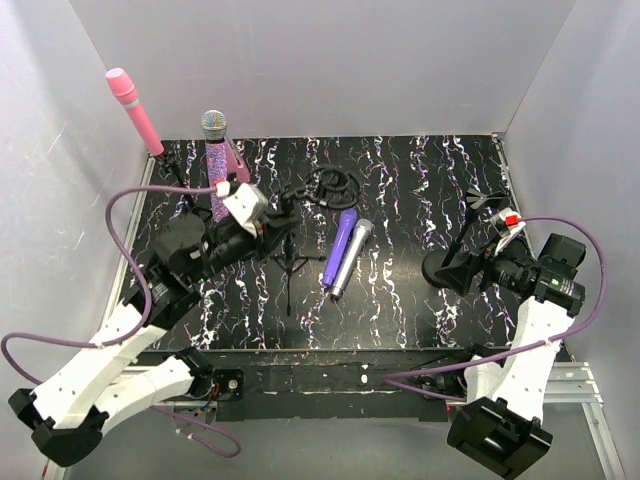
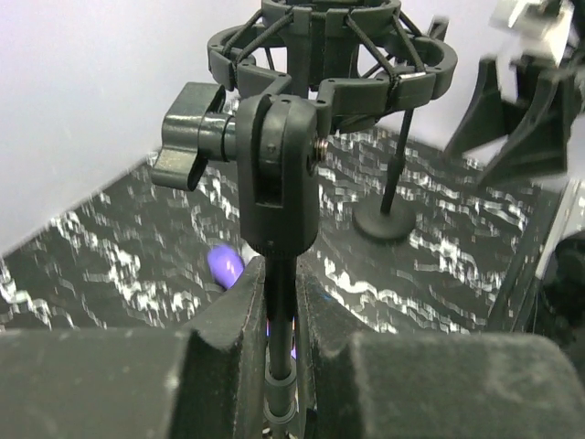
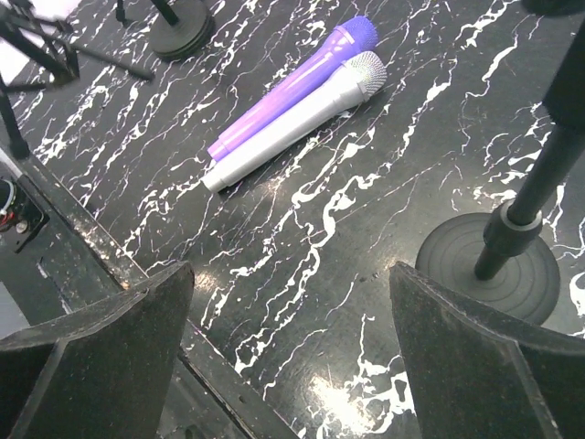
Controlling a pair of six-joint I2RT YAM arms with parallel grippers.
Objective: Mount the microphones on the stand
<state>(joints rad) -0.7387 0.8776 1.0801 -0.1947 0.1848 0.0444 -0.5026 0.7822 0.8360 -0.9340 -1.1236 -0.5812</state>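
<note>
A plain purple microphone and a silver-grey microphone lie side by side mid-table. At the back left, a pink microphone and a glittery purple microphone stand tilted up on stands. My left gripper is shut on the thin pole of a black tripod stand, below its shock-mount ring. Well above the table's right side, my right gripper is open and holds nothing.
A round-base stand with an empty clip rises just behind my right gripper. Grey walls close in the back and both sides. The table's front edge runs under my right gripper's left finger.
</note>
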